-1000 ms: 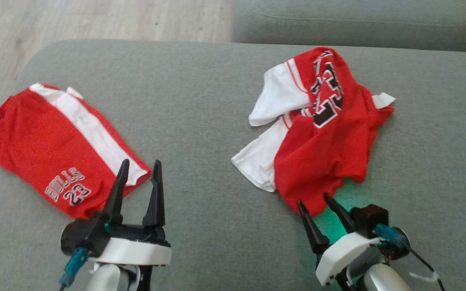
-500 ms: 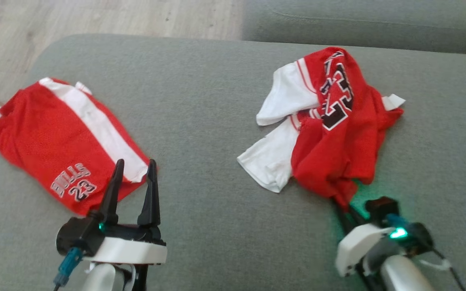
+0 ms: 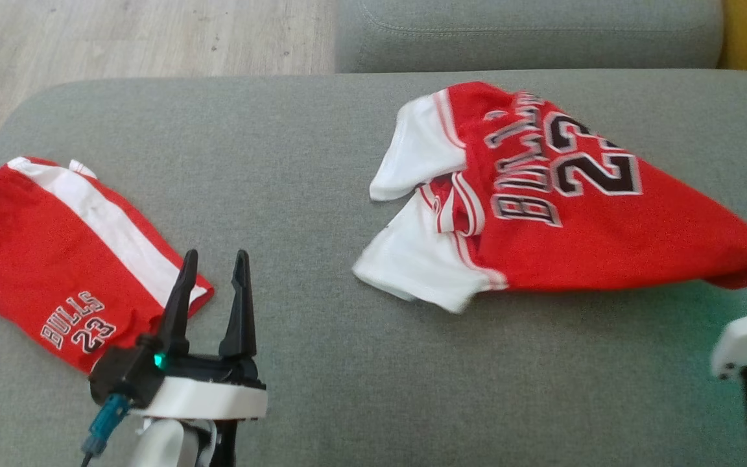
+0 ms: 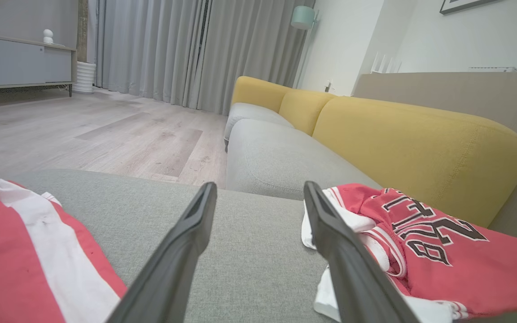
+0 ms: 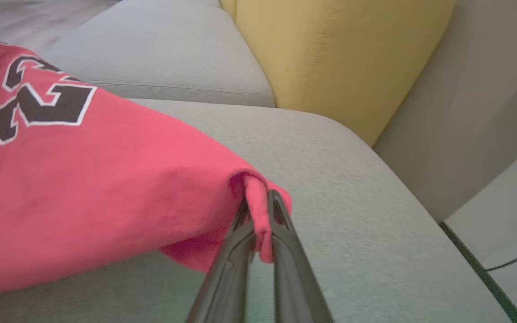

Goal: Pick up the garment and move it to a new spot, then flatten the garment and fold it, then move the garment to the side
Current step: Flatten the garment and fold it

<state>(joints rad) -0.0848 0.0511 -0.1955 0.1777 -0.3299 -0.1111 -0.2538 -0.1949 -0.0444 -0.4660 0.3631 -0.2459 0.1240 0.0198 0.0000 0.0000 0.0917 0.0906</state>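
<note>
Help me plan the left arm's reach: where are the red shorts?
In the head view the red shorts lie flat on the grey cushion at far left, beside the open left gripper.

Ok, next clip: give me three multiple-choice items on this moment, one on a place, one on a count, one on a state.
1. Where do the shorts lie on the sofa?
A. To the robot's left of the jersey
B. On top of the jersey
C. To the jersey's right

2. How many red garments lie on the sofa?
A. One
B. Two
C. Three

3. The right gripper is:
A. open over the shorts
B. shut on a jersey corner
C. open over the jersey

Key:
1 A: the head view has the shorts at left and the jersey at right.
2 B: there are just the shorts and the jersey.
3 B: the right wrist view shows red cloth pinched between its fingers.
</note>
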